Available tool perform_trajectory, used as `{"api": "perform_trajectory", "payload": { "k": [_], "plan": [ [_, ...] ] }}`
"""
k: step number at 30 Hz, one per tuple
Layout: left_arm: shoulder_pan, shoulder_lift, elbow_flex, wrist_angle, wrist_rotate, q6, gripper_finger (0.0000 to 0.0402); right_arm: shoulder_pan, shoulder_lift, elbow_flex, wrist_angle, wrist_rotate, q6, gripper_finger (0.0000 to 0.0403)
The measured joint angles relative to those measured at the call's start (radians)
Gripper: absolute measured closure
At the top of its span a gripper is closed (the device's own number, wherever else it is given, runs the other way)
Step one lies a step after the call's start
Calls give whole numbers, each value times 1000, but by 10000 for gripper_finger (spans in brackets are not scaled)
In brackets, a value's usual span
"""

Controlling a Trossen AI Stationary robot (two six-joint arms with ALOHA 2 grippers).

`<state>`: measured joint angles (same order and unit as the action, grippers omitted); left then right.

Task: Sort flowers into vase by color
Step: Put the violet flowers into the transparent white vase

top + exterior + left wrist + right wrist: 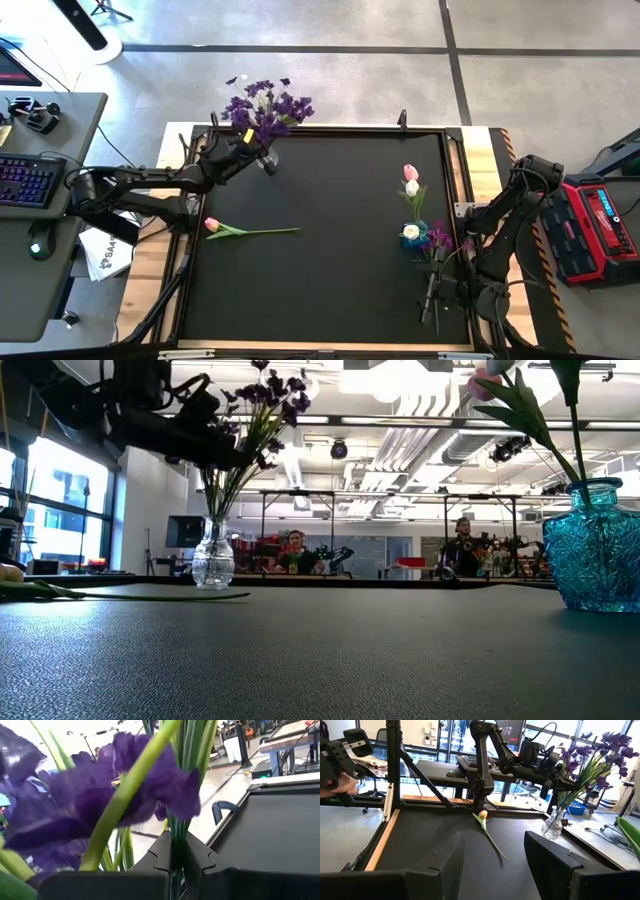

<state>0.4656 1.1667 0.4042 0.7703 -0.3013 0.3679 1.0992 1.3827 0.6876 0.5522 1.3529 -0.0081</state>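
Observation:
A clear glass vase (268, 160) at the table's far left holds purple flowers (266, 108) that stand upright in it. My left gripper (176, 845) is shut on their green stems just above the vase (213, 560). A pink tulip (245, 231) lies flat on the black mat at the left. At the right, a blue vase (598, 550) holds pink and white tulips (410, 180). A purple spray (437, 240) shows beside it. My right gripper (494, 840) hangs open near the right front corner, with nothing between its fingers. My left gripper pinches a bundle of thin green stems (175, 822) of the purple flowers between its two fingers, below the blossoms and above the vase's neck. The fingers reach in level from the table's left and lie across the stems. The stems stay upright, their lower ends in the vase.
A wooden frame (460, 150) borders the black mat (330, 200). A desk with a keyboard (25, 180) stands left of the table and a red case (600, 220) right of it. People sit in the room beyond the far edge.

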Motion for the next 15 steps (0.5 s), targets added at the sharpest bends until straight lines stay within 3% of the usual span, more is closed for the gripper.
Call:
{"api": "perform_trajectory", "payload": {
  "k": [8, 15],
  "plan": [
    [0, 0, 0, -83, -30, -1, 392, 0, 0, 0, 60, 0, -58, 210],
    [-1, 0, 0, -85, -73, -24, 343, 0, 0, 0, 111, 0, -116, 210]
  ]
}}
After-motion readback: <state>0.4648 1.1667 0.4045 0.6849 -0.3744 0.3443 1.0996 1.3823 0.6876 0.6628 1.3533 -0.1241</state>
